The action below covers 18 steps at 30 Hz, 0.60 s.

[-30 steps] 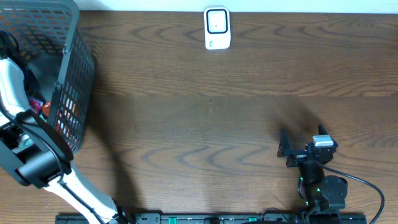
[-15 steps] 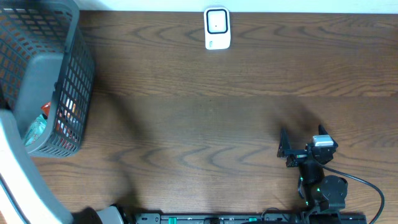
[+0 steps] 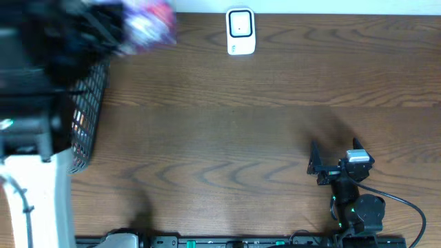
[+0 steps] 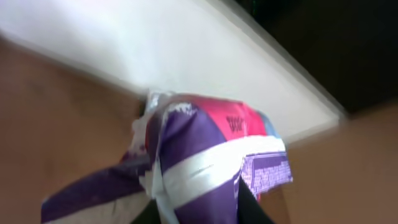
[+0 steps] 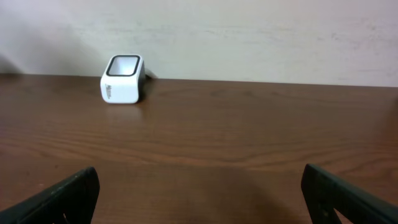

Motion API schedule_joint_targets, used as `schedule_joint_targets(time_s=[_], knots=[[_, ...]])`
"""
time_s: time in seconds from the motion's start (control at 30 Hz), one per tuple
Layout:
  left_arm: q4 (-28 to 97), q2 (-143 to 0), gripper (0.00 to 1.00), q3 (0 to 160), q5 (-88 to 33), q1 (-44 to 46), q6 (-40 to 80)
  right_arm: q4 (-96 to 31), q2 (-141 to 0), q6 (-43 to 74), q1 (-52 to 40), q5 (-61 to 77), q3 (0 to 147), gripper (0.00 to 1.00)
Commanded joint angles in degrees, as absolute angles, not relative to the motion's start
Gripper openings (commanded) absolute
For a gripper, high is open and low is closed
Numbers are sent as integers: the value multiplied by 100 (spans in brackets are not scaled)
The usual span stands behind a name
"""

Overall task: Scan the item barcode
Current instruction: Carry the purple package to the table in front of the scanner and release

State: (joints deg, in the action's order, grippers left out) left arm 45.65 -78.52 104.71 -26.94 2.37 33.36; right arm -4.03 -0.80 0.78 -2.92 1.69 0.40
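- The left gripper is closed on a soft packet coloured purple, pink and white. In the left wrist view the dark fingers pinch it from below.
- One second ago the left arm was low at the basket and only a bit of the packet could be seen in the overhead view. Now the arm is raised close to the overhead camera, large and blurred, and covers most of the basket.
- In the overhead view the packet is in the air over the far left part of the table. It hangs beside the far right corner of the basket, left of the scanner and well apart from it.
- The packet is crumpled. A white band runs across it, with a purple panel of small print on its right side. The print is too blurred to tell if a barcode is there.
- The scanner stands at the far edge of the table, at the same place as before, its dark window upward.
- The right gripper has not moved since the earlier frames. It rests near the front right of the table, its fingers spread wide, with nothing between them.
- In the right wrist view the scanner is ahead and to the left.
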Motion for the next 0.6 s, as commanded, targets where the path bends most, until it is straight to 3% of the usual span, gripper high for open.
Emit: schedule_joint_targets(time_s=[0.0,0.33,0.57], knots=[[4945,-8372,7,10302,-2867,956,3142,-429,-64,16,-268,183,36,99],[4991,-10414,7,10259,-2849,2248,3100,-429,-64,16,-268,183,36,99],[4372,-11496,7,10259,-2853,2626,4399,-429,-64,16,-268,183,36,99]])
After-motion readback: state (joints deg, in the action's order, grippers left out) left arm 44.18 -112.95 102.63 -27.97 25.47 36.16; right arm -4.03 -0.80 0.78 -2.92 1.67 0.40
